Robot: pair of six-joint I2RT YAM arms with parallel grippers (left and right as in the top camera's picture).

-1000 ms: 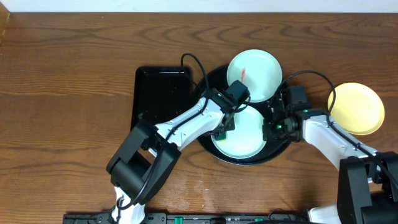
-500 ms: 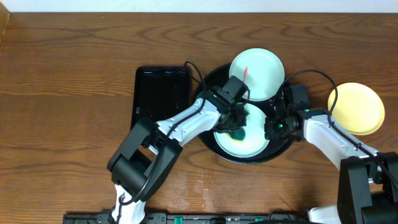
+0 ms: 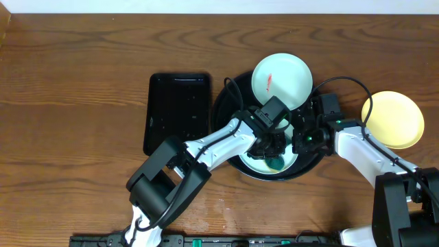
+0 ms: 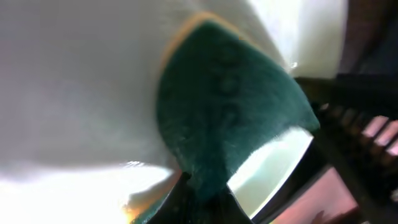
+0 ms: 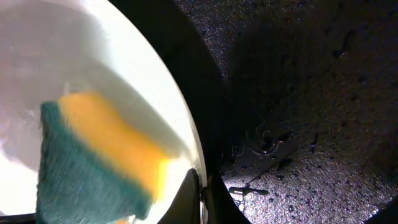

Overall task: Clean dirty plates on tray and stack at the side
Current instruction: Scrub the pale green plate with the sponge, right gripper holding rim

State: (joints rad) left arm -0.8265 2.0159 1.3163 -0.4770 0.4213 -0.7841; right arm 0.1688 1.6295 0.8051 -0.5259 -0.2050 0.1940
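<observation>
— Overhead view first: where is the plate (image 3: 252, 165)?
— In the tray (image 3: 223, 113), on its near side. The tray sits right of the counter's middle.
— And the left tool (image 3: 273, 154)?
— Down over that plate, clamped on a sponge (image 3: 276, 163). Its wrist view shows the green face turned up, the yellow side toward the white surface.
— The right tool (image 3: 300, 143)?
— At the plate's right side. In its wrist view the fingers (image 5: 200, 196) stand narrow, pinching the rim, with wet black tray beside them.
— The other plates?
— The smeared plate (image 3: 282, 81) lies at the tray's far side, overlapping its rim, red streak up. The yellow plate (image 3: 393, 120) rests on the counter near the right edge, apart from the tray.
— Anything else?
— A rectangular tray (image 3: 178, 113) just left of the round one.
</observation>
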